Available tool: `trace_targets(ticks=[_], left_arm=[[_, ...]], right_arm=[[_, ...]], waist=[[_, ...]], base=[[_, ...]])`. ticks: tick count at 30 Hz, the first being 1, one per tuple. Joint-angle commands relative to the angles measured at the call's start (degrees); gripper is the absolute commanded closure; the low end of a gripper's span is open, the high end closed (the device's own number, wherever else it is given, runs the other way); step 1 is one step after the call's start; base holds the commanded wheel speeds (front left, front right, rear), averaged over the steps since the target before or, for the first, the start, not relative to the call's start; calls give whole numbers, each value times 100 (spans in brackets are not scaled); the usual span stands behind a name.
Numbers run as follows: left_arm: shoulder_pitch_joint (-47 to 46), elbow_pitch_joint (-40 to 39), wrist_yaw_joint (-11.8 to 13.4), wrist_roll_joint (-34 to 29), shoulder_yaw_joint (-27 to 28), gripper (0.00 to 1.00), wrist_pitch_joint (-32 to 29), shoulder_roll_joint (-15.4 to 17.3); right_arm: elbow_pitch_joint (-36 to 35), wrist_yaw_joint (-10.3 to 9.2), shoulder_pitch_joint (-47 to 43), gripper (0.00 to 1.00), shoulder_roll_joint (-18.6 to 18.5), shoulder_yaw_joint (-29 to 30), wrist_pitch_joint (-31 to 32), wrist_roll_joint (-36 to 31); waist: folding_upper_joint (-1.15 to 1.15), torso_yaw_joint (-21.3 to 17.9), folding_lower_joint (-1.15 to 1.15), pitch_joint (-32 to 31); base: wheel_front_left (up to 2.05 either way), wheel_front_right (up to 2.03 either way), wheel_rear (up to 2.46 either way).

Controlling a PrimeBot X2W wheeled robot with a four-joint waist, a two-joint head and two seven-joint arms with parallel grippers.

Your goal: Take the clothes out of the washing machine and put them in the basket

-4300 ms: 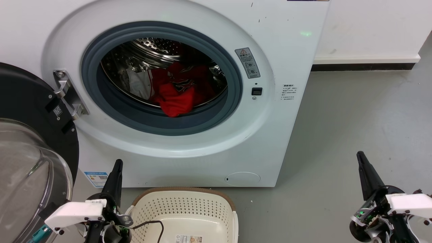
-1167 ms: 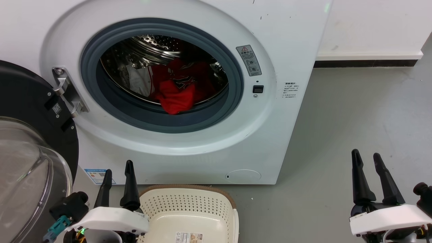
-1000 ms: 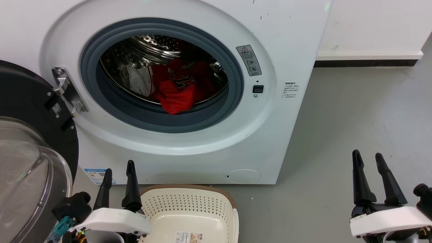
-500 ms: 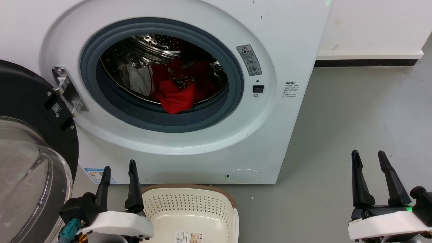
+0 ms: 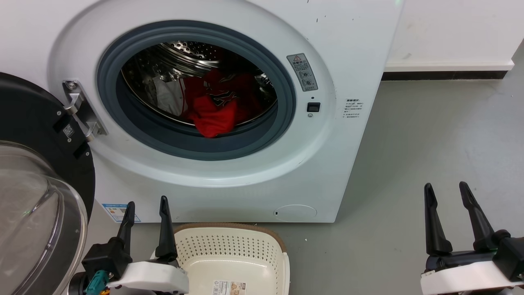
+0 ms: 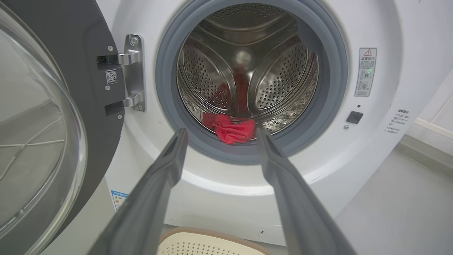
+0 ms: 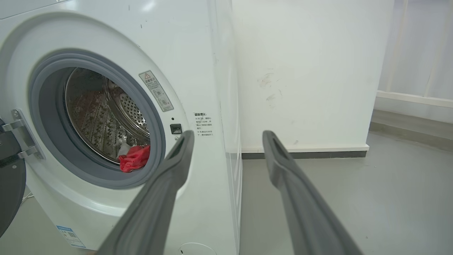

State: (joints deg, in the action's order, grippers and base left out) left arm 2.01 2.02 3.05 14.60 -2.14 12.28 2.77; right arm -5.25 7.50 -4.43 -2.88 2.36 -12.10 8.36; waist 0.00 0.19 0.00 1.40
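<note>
The white washing machine (image 5: 335, 49) stands with its porthole open. Inside the steel drum lie the clothes: a red jersey with black-and-white lettering (image 5: 223, 96), a plain red piece (image 5: 213, 119) hanging over the grey gasket, and a white piece (image 5: 167, 96) to the left. From the left wrist the red cloth (image 6: 231, 129) shows low in the drum, from the right wrist (image 7: 134, 158) too. The cream basket (image 5: 229, 250) sits on the floor below the porthole. My left gripper (image 5: 147, 207) is open beside the basket's left rim. My right gripper (image 5: 446, 190) is open over the floor, right of the machine.
The black-rimmed glass door (image 5: 37, 184) swings out at the left, close to my left arm. A white wall with a dark skirting (image 5: 446, 76) runs behind at the right. Grey floor (image 5: 430, 135) spreads to the right of the machine.
Both grippers went from shut to open and turned so both fingers show. The left one shifted a little to the right, toward the basket. The clothes have not moved.
</note>
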Motion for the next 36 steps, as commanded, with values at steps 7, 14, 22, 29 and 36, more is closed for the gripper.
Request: trace_targets(ticks=[7,14,22,29,36], left_arm=[[73,-24,19,-372,-39,0,112,15],[111,-9,56,-602,-43,0,183,15],[157,26,63,-834,-47,0,263,15],[208,83,85,-962,-57,0,301,15],[201,133,76,-905,-28,0,295,15]], right_arm=[[-92,-2,-110,0,0,-10,-120,-370],[-119,-2,-159,0,0,-11,-201,-643],[-140,-3,-219,0,1,-48,-278,-897],[-118,-3,-265,0,2,-31,-315,-990],[-80,-3,-258,0,2,-15,-313,-918]], waist=[[0,3,0,-2],[0,7,0,-14],[0,5,0,-30],[0,3,0,-35],[0,-2,0,-41]], base=[[0,0,0],[0,0,0],[0,0,0],[0,0,0],[0,0,0]])
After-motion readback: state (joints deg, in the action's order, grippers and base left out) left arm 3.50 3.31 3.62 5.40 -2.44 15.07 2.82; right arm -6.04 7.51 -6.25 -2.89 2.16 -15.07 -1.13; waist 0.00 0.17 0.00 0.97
